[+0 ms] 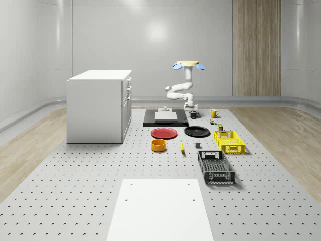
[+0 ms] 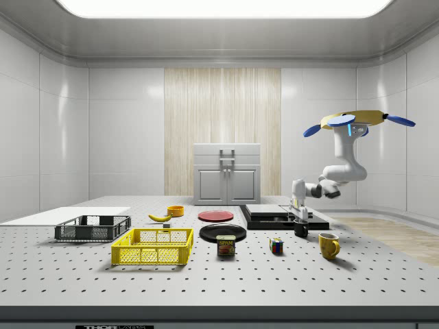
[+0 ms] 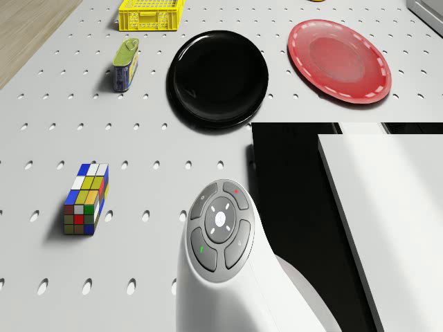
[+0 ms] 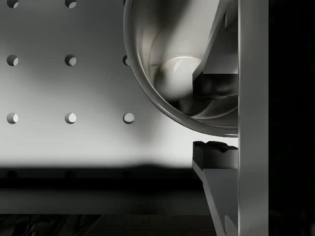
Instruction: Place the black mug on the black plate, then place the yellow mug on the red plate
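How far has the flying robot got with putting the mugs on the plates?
Nothing is finished: the black plate and red plate are bare. In hand: the drone hovers beside the black mat, its gripper down at the black mug, one finger inside the rim and one outside in the wrist view. The yellow mug waits untouched on the table.

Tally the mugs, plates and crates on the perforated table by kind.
Mugs: 2, black ceramic mug, yellow ceramic mug.
Plates: 2, round black plate, round red plate.
Crates: 2, yellow plastic crate, black plastic crate.
Total: 6.
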Robot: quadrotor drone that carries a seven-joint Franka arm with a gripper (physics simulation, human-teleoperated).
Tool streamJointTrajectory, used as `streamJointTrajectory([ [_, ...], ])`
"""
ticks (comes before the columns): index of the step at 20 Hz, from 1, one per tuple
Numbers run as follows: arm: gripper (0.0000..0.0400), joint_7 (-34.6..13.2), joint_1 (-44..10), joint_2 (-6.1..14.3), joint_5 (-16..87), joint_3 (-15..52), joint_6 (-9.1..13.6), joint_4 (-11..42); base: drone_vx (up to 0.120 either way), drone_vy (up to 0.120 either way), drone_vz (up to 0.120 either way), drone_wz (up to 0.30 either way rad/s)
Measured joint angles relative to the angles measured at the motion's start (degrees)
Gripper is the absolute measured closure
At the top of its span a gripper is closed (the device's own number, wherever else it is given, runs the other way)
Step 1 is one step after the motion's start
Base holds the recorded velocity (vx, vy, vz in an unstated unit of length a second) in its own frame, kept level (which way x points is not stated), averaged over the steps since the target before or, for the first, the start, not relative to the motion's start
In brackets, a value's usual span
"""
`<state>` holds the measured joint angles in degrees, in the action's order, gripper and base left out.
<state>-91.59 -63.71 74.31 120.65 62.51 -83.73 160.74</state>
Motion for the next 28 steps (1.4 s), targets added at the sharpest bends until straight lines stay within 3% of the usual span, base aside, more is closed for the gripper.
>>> streamJointTrajectory([
  [11, 0.0289, -1.54, -0.6, 0.19, -7.43, 7.63, 2.93, 2.25, 0.0, 0.0, 0.0, 0.0],
  [15, 0.029, -2.18, -1.07, 0.41, -10.26, 10.49, 3.67, 2.76, 0.0, 0.0, 0.12, 0.0],
  [19, 0.029, -2.63, -1.46, 0.92, -11.91, 12.06, 3.65, 2.95, 0.12, 0.0, 0.1, 0.0],
  [28, 0.029, -3.21, -2.07, 2.49, -13.57, 13.34, 2.49, 2.97, 0.12, 0.0, 0.0, 0.0],
])
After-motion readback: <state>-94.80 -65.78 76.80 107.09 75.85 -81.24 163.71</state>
